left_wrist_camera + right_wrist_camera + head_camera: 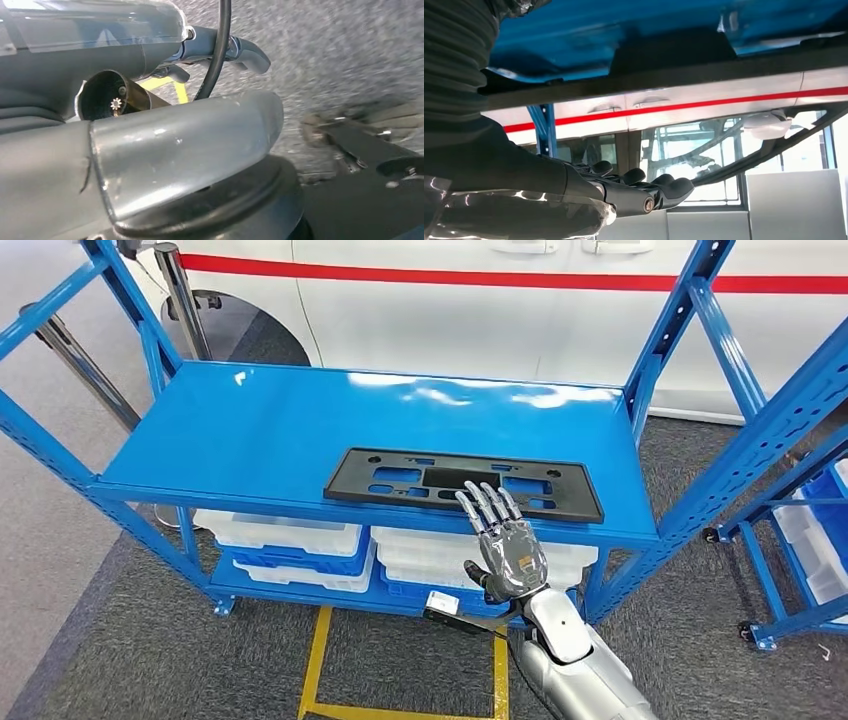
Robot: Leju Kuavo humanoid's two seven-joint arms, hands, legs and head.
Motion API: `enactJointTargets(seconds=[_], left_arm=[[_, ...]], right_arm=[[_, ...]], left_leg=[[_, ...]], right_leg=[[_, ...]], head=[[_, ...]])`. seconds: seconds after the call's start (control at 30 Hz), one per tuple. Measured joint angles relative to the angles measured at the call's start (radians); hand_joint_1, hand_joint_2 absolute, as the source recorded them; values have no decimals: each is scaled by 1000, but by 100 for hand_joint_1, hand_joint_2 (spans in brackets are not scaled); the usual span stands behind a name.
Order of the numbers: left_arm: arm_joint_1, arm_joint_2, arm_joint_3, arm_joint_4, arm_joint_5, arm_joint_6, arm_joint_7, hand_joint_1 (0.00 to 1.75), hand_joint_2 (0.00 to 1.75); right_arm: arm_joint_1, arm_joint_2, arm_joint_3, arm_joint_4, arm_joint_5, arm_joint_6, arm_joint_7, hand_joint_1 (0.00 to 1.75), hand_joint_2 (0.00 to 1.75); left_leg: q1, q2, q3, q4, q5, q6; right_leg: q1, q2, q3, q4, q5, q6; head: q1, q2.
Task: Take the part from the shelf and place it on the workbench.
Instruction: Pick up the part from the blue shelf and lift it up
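On the blue shelf, near its front edge, lies the flat black part. The right robot hand reaches over it, fingers spread, empty, apparently lining up a grasp.

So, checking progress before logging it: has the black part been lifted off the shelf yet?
No, the black part lies flat on the blue shelf, with the right hand open above its near edge.

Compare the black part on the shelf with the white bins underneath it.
The part is black, flat and pierced with cut-outs; the bins are white and boxy. The part lies on the shelf's top deck, under the right hand's fingers; the bins sit stacked on the level below, untouched. Both are long and rectangular.
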Motion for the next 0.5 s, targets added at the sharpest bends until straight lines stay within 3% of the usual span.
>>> enactJointTargets(seconds=[0.03, 0.07, 0.17, 0.23, 0.3, 0.33, 0.37, 0.4, 0.5], left_arm=[[0, 1, 0, 1, 1, 0, 0, 0, 0], [0, 2, 0, 2, 2, 0, 0, 0, 0], [-2, 0, -1, 2, 4, -1, -2, 0, 0], [-6, -1, -2, 2, 5, -6, -11, 0, 0], [-7, -1, -2, 2, 7, -14, -21, 0, 0], [-7, -1, -2, 2, 7, -17, -23, 0, 0], [-6, -1, -2, 2, 8, -19, -24, 0, 0], [-6, -1, -2, 2, 8, -19, -24, 0, 0], [-5, -2, -3, 2, 8, -16, -24, 0, 0]], right_arm=[[1, 0, 0, 0, 0, 0, -1, 0, 175], [2, 1, 0, -1, 0, 1, -3, 0, 175], [1, 1, 0, -11, 0, 2, -10, 0, 175], [2, 1, 0, -19, 0, 5, -15, 0, 175], [8, 1, 0, -23, -2, 12, -20, 0, 175], [13, 1, 0, -25, -2, 14, -22, 0, 175], [17, 1, 0, -26, -2, 16, -22, 0, 175], [19, 1, 0, -27, -2, 17, -23, 0, 175], [23, 0, 0, -31, -3, 23, -29, 0, 175]], left_leg=[[-4, -1, 4, -31, 43, 5], [-6, -2, 7, -45, 60, 9], [0, -1, 39, -61, 47, 23], [3, 0, 62, -67, 38, 31], [3, -2, 79, -68, 21, 35], [3, -4, 89, -68, 12, 35], [3, -5, 101, -68, 2, 34], [3, -5, 113, -67, -8, 33], [1, -7, 144, -64, -35, 28]], right_leg=[[1, 2, 7, -3, -11, 6], [2, 3, 14, -1, -16, 12], [1, 0, 15, 34, -10, 29], [-1, -6, -35, 125, -25, 38], [-3, -8, -114, 232, -83, 46], [-4, -9, -145, 260, -110, 48], [-4, -9, -164, 258, -117, 49], [-4, -9, -169, 228, -97, 47], [3, -12, -145, 53, 61, 31]], head=[[0, 0], [0, 0], [0, 0], [1, 0], [2, 0], [2, 0], [2, 0], [2, 0], [2, 0]])
